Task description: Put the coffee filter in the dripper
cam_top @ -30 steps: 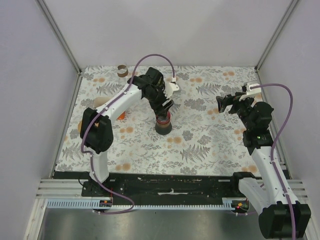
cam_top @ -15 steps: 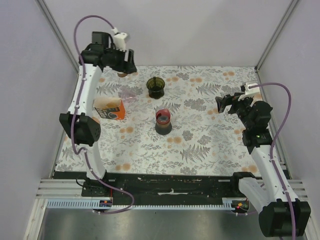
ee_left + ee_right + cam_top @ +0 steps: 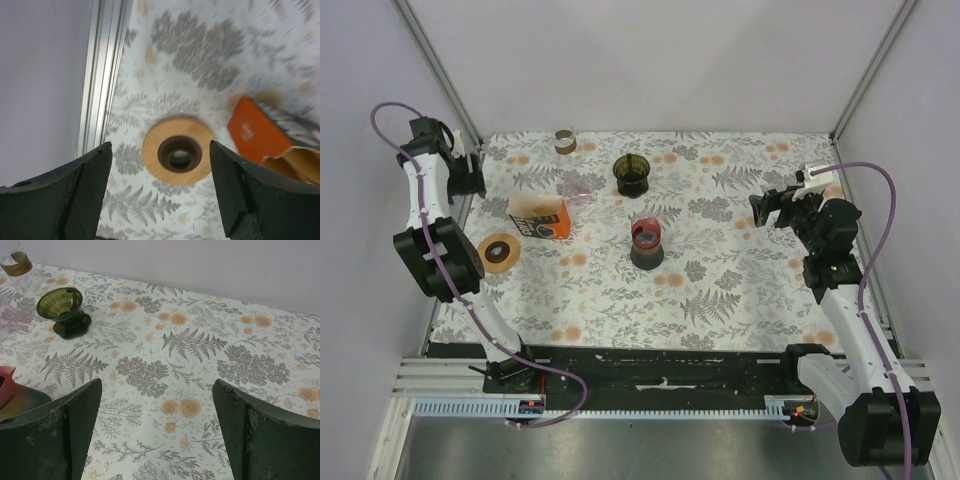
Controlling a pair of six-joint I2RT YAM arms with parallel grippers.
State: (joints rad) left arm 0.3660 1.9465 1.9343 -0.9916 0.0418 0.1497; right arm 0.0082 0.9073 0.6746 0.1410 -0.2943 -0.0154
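A floral cloth point(image 3: 720, 290) covers the table. A wooden disc point(image 3: 500, 251) with a dark centre hole lies near the left edge, just beside an orange box point(image 3: 542, 217). A red-topped dark cup point(image 3: 646, 243) stands mid-table. A brown-banded glass point(image 3: 564, 142) stands at the back.

Top cam looked down on the whole table point(image 3: 720, 290); left wrist sat close above the wooden ring point(image 3: 178, 173), right wrist high, facing mostly empty cloth

Lab robot cell: white walls point(image 3: 650, 60), aluminium rails point(image 3: 435, 65), floral tablecloth point(image 3: 720, 290)
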